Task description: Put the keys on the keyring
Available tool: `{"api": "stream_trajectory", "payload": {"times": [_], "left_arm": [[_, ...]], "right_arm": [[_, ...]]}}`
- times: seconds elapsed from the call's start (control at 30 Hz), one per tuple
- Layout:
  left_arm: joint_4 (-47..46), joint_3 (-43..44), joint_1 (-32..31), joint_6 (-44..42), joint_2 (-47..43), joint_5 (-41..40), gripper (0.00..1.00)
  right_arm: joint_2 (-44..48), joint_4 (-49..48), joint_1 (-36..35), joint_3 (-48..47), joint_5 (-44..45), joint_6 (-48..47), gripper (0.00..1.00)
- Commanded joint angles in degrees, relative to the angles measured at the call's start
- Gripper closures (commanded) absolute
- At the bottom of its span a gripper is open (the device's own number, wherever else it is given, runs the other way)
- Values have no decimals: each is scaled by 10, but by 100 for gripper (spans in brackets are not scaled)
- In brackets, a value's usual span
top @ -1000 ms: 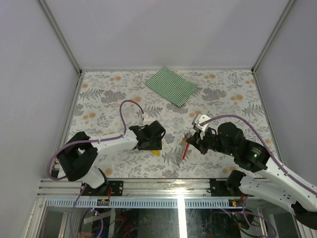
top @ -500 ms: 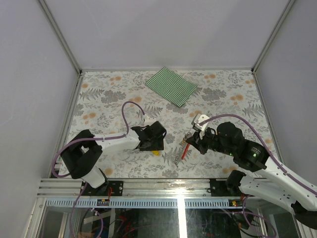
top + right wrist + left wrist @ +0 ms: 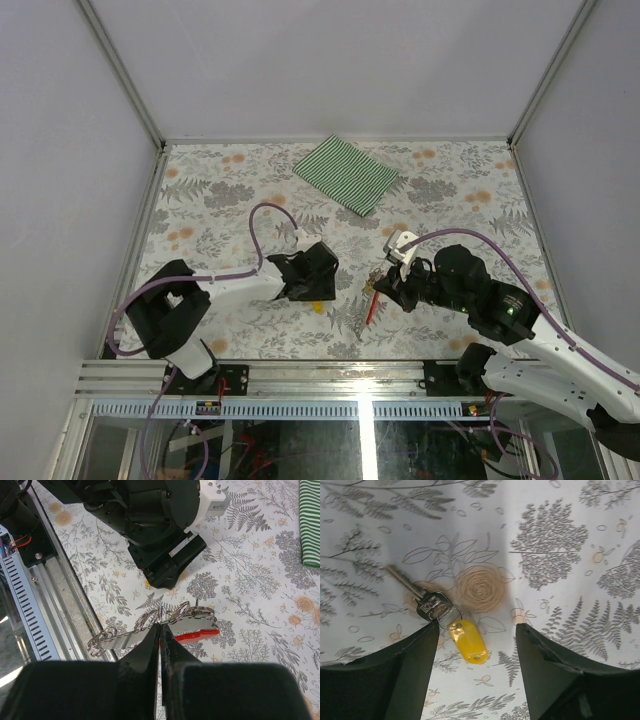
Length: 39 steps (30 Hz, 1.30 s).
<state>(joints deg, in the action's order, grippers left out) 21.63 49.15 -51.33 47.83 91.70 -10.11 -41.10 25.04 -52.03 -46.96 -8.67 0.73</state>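
Left claw [image 3: 477,630] shifted right | yellow key [image 3: 467,641] between its parted jaws

Worktop [image 3: 200,200]: white ground with a grey fern and leaf print and scattered orange-brown flowers.
Cloth [image 3: 346,173]: green and white stripes.
Keys [image 3: 434,605]: one piece is yellow plastic; one has a silver blade with a dark grey-black head.
Keyring [image 3: 196,634]: red strap, silver rings and chain.
Left claw [image 3: 476,630] and right claw [image 3: 160,632]: black.
Arms [image 3: 240,290]: white shells, black joints.
Cables [image 3: 262,212]: purple.
Walls [image 3: 330,60]: plain pale grey-lilac.
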Motion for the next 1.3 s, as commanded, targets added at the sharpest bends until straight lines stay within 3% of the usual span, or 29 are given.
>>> {"api": "stream_trajectory", "payload": {"times": [0.0,0.27,0.57,0.83,1.07,1.27], "left_arm": [[-51,12,0,-24,28,33,37],[-59,43,0,-74,33,17,37],[-51,-10,0,-111,-65,-25,38],[-74,-46,1,-327,-166,-29,34],[-16,3,2,-474,-95,5,34],[-55,-9,15,-549,-86,43,34]], "right_arm": [[5,-26,-1,-11,-10,12,100],[7,-29,-1,-11,-5,16,100],[21,-40,-1,-1,11,18,100],[29,-40,-1,5,16,12,99],[21,-37,-1,-2,5,8,99],[18,-15,-1,-17,7,-6,99]]}}
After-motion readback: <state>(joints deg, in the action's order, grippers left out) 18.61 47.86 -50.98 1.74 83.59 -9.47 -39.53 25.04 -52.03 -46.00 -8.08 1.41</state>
